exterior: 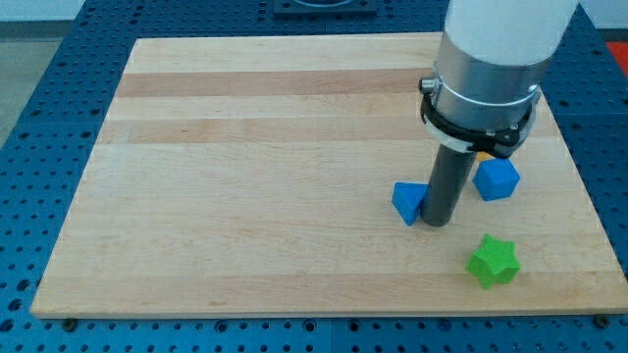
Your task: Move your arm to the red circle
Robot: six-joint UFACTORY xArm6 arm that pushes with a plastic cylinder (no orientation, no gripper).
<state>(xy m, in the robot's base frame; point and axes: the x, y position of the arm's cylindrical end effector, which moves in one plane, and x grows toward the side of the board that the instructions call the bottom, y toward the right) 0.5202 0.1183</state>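
My tip [435, 222] rests on the wooden board [245, 147] at the view's lower right. A blue triangle block [407, 201] lies just left of the tip, touching or almost touching it. A blue cube [497, 178] sits to the right of the rod. A green star block [492, 261] lies below and right of the tip. A sliver of an orange block [484, 154] peeks out under the arm's collar, above the blue cube. No red circle shows; the arm may hide it.
The arm's wide white and grey body [488, 69] covers the board's upper right. Blue perforated table [39, 118] surrounds the board on all sides.
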